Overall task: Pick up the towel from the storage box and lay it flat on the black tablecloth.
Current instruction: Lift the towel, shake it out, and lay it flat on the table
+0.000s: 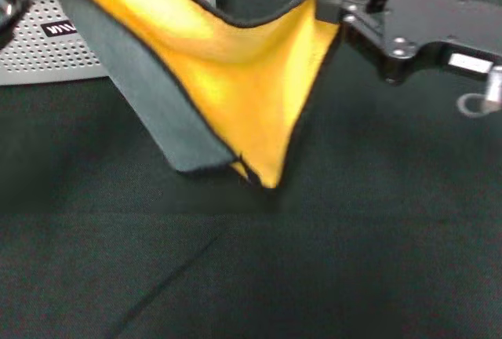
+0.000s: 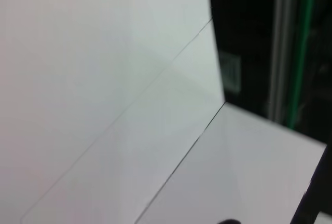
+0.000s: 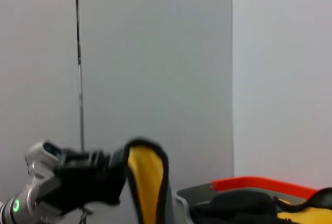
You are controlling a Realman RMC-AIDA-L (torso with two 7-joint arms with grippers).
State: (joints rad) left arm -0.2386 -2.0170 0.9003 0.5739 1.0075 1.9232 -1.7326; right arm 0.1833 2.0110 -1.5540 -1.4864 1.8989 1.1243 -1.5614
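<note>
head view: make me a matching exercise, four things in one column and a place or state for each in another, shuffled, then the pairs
Things:
1. towel
2. storage box
3. black tablecloth
4. right tool

Places or states:
A. at the far left, behind the cloth's raised end
B. clamped on one upper corner of the cloth
C. held up in the air, sagging in the middle, yellow side showing
D. spread over the table

Pairs: 1-C, 2-A, 3-D, 4-B
</note>
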